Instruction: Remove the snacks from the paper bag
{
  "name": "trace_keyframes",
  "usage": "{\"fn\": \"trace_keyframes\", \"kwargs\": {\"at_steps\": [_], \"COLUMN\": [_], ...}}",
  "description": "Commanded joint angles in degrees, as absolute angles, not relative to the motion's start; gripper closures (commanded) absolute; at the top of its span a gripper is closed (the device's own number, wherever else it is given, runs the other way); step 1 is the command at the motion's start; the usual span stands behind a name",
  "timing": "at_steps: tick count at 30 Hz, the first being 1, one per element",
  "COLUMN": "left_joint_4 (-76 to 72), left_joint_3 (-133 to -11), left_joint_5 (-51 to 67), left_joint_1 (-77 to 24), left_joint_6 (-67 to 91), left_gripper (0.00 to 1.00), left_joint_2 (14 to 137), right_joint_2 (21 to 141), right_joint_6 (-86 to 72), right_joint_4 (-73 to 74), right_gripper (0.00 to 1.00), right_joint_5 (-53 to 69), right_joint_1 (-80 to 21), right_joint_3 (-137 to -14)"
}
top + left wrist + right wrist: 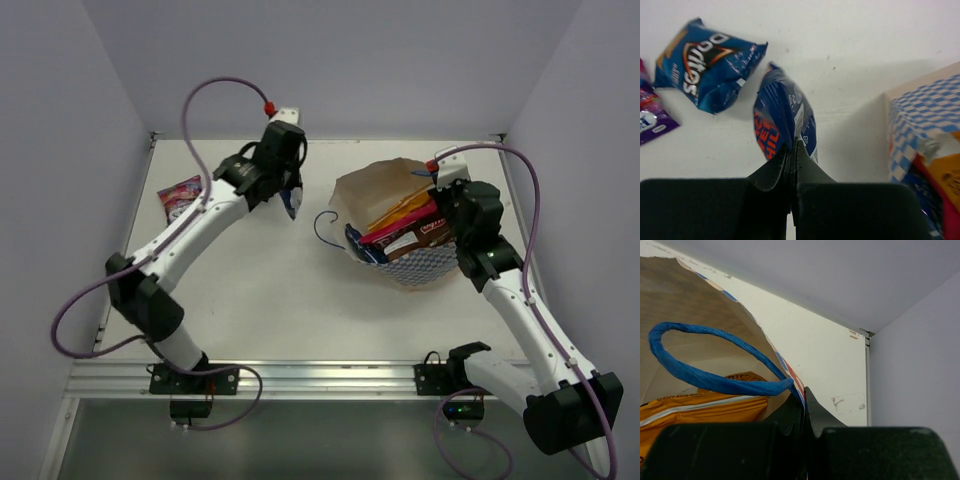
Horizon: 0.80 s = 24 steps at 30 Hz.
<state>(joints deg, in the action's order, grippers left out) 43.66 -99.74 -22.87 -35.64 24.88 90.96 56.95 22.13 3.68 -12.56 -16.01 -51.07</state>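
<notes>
The paper bag (420, 265) stands at the right of the table, mouth upward, blue-checked outside and tan inside. An orange-yellow packet (403, 208), a pink-red packet (398, 228) and a brown-and-white chip bag (425, 238) stick out of it. My right gripper (804, 395) is shut on the bag's rim (790, 374) beside a blue cord handle (715, 382), with the orange-yellow packet (700, 407) just inside. My left gripper (792, 150) is shut on the top edge of a small blue-white packet (785, 117), which hangs left of the bag (920, 110).
A small blue chip packet (705, 62) lies on the table beyond the held one. A small pink-purple packet (180, 195) lies near the table's left edge. The other blue cord handle (325, 228) trails from the bag's mouth. Walls enclose the back and sides.
</notes>
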Motion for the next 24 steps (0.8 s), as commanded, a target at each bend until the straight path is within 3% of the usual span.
{"fn": "trace_keyframes", "kwargs": {"at_steps": [1,6,11,12,16,19,24], "left_joint_4": [39.30,34.81,32.44,32.00,30.59,29.01,23.21], "left_joint_3": [-95.63,-102.80,-110.12,-110.65,-108.29,-103.64,-92.56], "left_joint_5": [-21.36,-19.69,-15.21,-14.16,-12.31,-9.33,5.68], "left_joint_1": [-34.54,-33.40,-33.31,-33.31,-33.40,-33.31,-33.49], "left_joint_6": [23.73,25.22,26.37,26.63,25.41,22.42,11.72], "left_gripper": [1.00,1.00,0.61,0.46,0.10,0.03,0.03], "left_joint_2": [99.12,114.39,118.48,116.91,108.48,99.52,84.65], "right_joint_2": [55.81,55.99,55.55,55.29,54.67,54.49,54.67], "right_joint_6": [21.18,20.92,21.71,21.97,23.11,24.17,25.93], "right_joint_4": [0.44,0.44,0.44,0.44,0.35,0.62,1.41], "right_gripper": [1.00,1.00,1.00,1.00,1.00,1.00,1.00], "right_joint_5": [-12.22,-11.87,-11.87,-11.87,-10.55,-8.97,-6.95], "right_joint_1": [-16.00,-16.08,-16.17,-16.08,-16.17,-16.08,-16.17], "right_joint_3": [-50.28,-50.19,-50.10,-50.27,-51.41,-52.47,-54.14]}}
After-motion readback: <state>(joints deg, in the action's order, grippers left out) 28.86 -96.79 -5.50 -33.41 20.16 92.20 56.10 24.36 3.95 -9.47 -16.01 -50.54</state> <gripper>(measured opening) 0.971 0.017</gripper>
